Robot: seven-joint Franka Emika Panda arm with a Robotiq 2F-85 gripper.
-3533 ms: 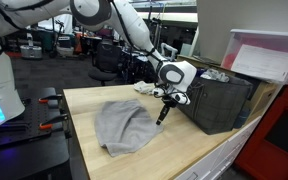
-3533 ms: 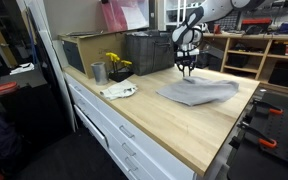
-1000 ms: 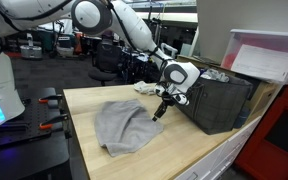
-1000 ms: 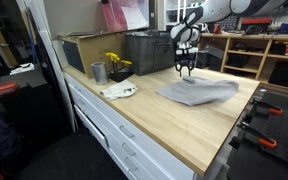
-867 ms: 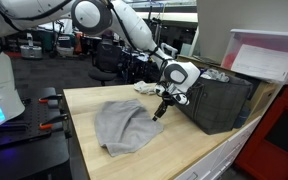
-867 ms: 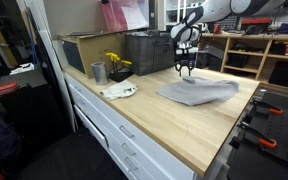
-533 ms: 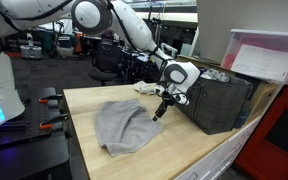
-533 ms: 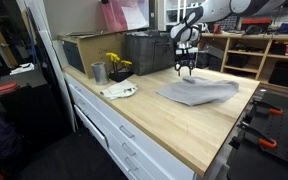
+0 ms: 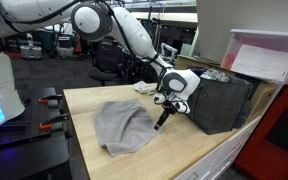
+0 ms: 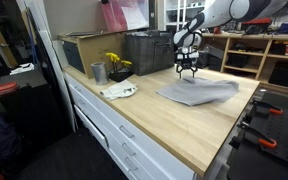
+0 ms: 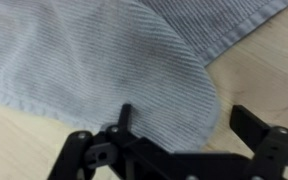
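Note:
A grey ribbed cloth (image 9: 124, 127) (image 10: 197, 92) lies crumpled flat on the wooden table (image 9: 184, 150) in both exterior views. My gripper (image 9: 162, 122) (image 10: 188, 72) hangs just above the cloth's edge nearest the dark crate. The wrist view looks straight down on a rounded corner of the cloth (image 11: 134, 70), which lies between my fingers. The gripper (image 11: 184, 118) is open; one fingertip (image 11: 125, 115) stands over the fabric and the other (image 11: 252, 118) over bare wood. Nothing is held.
A dark crate (image 9: 222, 100) (image 10: 148, 52) stands close behind the gripper. A cardboard box (image 10: 84, 50), a metal cup (image 10: 98, 72), yellow flowers (image 10: 116, 63) and a crumpled white cloth (image 10: 119, 91) sit further along the table. Red clamps (image 9: 46, 100) line one table edge.
The jaws have spread wide over the cloth corner, which still lies flat. The arm has shifted slightly lower.

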